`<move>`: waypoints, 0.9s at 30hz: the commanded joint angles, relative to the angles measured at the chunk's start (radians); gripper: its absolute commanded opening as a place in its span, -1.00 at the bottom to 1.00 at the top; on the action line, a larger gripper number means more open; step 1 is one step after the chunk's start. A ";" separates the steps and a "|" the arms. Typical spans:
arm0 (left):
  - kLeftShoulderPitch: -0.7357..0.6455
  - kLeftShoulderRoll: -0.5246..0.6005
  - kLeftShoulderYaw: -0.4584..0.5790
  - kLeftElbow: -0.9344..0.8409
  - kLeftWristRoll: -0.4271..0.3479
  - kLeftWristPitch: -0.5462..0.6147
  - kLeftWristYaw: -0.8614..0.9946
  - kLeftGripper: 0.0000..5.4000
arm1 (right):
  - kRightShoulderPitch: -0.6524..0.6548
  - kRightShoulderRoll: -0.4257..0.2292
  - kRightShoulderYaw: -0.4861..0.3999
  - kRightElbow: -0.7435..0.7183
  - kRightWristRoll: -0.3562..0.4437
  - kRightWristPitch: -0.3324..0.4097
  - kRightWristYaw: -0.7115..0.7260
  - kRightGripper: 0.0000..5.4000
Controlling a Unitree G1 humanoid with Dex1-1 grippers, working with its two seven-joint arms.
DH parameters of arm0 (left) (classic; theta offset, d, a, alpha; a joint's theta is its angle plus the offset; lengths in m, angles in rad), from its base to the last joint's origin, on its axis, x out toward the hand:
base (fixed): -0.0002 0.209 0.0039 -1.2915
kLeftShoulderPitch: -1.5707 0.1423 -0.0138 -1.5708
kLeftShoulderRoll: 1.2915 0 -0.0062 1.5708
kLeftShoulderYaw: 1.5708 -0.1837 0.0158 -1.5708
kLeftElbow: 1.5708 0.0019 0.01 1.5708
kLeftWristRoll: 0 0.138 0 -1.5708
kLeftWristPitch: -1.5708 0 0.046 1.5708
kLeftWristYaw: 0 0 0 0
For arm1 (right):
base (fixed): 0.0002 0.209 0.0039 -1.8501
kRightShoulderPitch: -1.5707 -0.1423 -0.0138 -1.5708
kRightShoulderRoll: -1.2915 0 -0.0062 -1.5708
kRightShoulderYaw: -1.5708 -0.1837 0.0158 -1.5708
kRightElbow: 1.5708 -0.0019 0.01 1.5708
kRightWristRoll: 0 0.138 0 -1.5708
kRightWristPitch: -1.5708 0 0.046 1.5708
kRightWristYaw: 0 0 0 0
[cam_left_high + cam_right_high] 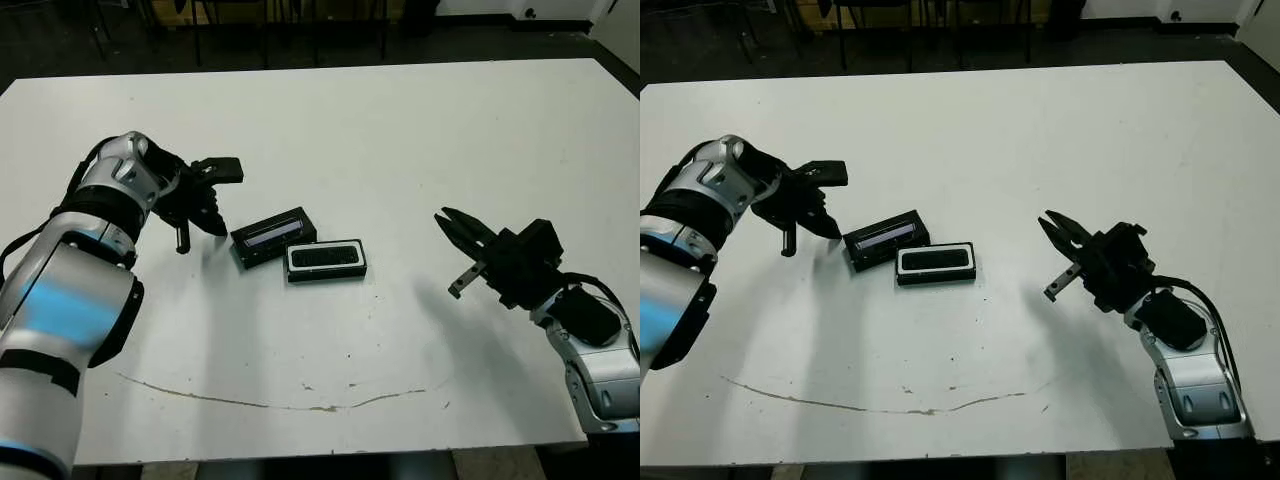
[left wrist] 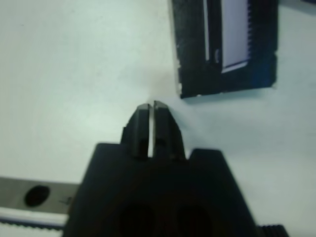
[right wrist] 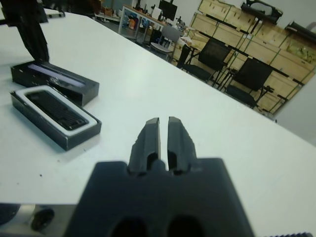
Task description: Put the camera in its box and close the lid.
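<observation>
Left end effector: fingers pressed together, arm reaching forward, wrist bent inward, low over the desk. Right end effector: fingers nearly together, empty, forearm angled inward above the desk.

the slim matt-black bar-shaped camera had a ribbed face; the flat black lid bore a glossy pale strip; the smooth white table looked matt.

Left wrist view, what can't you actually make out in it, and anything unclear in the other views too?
- Left wrist view: the lid is blurred and cut off by the picture's edge; the box is out of frame.
- Head views: the camera in the box is too small to show detail.
- Right wrist view: the left gripper is cut off.
</observation>
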 commanded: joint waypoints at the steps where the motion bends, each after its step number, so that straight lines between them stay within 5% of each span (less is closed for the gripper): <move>1: 0.060 -0.003 0.010 -0.018 -0.019 -0.002 -0.031 -1.00 | -0.004 0.003 0.007 0.007 0.000 0.013 0.002 -1.00; 5: 0.090 0.004 0.017 -0.058 -0.038 -0.020 -0.050 -1.00 | -0.005 -0.008 0.014 -0.025 -0.016 0.025 0.000 -1.00; 16: 0.229 0.037 0.073 -0.225 -0.125 -0.080 -0.010 -1.00 | 0.006 -0.024 0.018 -0.221 -0.017 0.220 -0.013 -1.00; 27: 0.288 0.076 0.019 -0.369 -0.124 -0.026 -0.035 -1.00 | 0.011 -0.027 0.018 -0.226 -0.022 0.248 -0.013 -1.00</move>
